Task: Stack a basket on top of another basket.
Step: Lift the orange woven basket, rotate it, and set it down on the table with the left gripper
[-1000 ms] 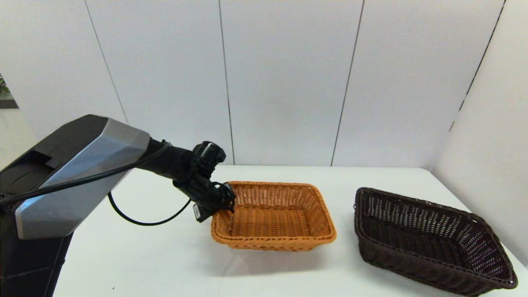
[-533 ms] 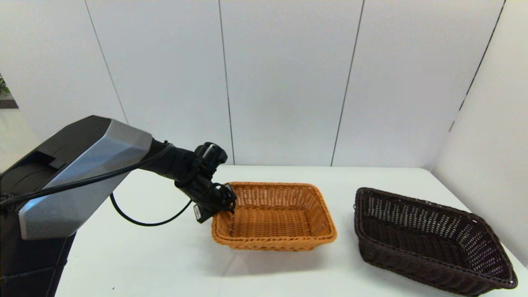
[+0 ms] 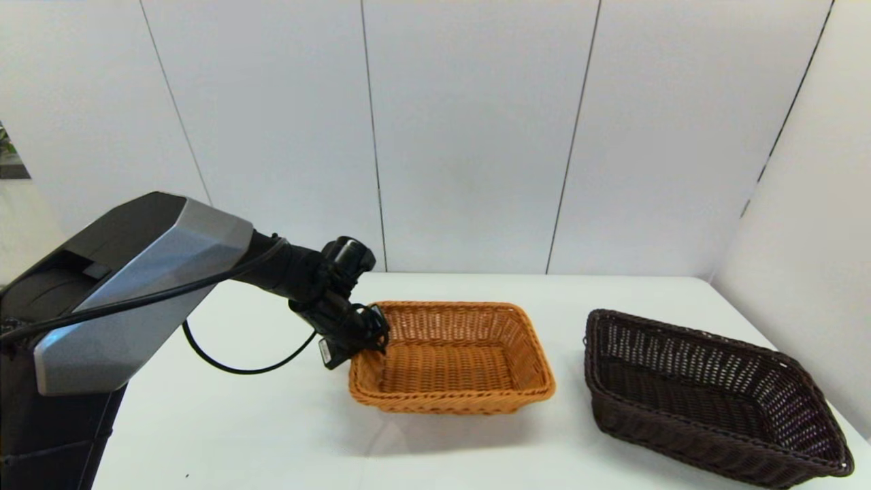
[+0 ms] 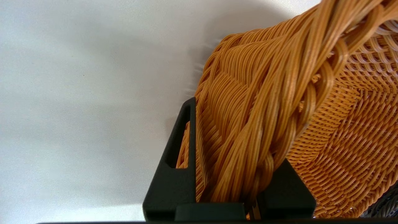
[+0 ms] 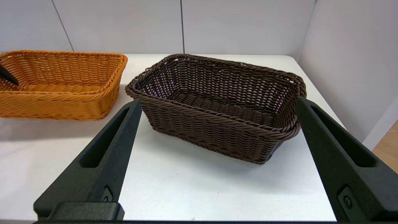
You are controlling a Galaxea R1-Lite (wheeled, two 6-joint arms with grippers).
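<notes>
Two baskets sit apart on the tabletop (image 3: pixel 286 435): my left pincer (image 3: pixel 367 340) is clamped on the orange-tan basket (image 3: pixel 452 357)'s left rim, while my right pincer (image 5: pixel 214 161), open, waits near the dark brown basket (image 3: pixel 708 395) at the right.

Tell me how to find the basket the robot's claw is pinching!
Look at the white table. Two woven baskets sit apart there; the left gripper is clamped on the braided rim of the one nearer the middle. That is the orange-tan basket; its neighbour, the dark brown basket, is untouched.
</notes>
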